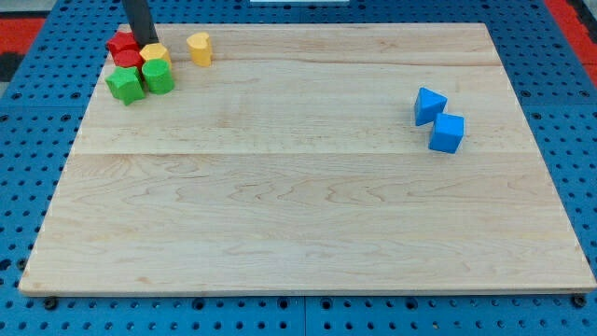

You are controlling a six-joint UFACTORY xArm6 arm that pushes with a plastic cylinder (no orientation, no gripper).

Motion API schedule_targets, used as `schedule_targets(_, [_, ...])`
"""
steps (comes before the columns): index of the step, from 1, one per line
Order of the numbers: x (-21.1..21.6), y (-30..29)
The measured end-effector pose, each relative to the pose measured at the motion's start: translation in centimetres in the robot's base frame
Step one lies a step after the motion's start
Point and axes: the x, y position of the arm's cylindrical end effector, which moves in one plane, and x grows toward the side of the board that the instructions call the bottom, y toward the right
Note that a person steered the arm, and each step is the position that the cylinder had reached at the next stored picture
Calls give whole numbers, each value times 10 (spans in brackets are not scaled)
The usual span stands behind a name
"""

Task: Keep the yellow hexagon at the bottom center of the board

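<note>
A yellow block (155, 53) that looks like the hexagon sits at the view's top left corner of the board, inside a tight cluster. My tip (148, 44) is at this block's top edge, touching or nearly touching it, between it and a red block (119, 42). A second red block (128, 60) lies just left of the yellow one. Two green blocks (124, 84) (159, 76) sit right below. Another yellow block (199, 48), rounded in shape, stands apart to the right of the cluster.
Two blue blocks sit near the view's right edge: one angular (429, 105) and one cube (447, 133), touching each other. The wooden board (298, 215) lies on a blue pegboard surface.
</note>
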Motion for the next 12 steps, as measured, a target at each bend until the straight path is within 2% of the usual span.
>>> schedule_targets(3, [44,57])
schedule_targets(5, [44,68])
schedule_targets(9, [54,61])
schedule_targets(12, [111,37])
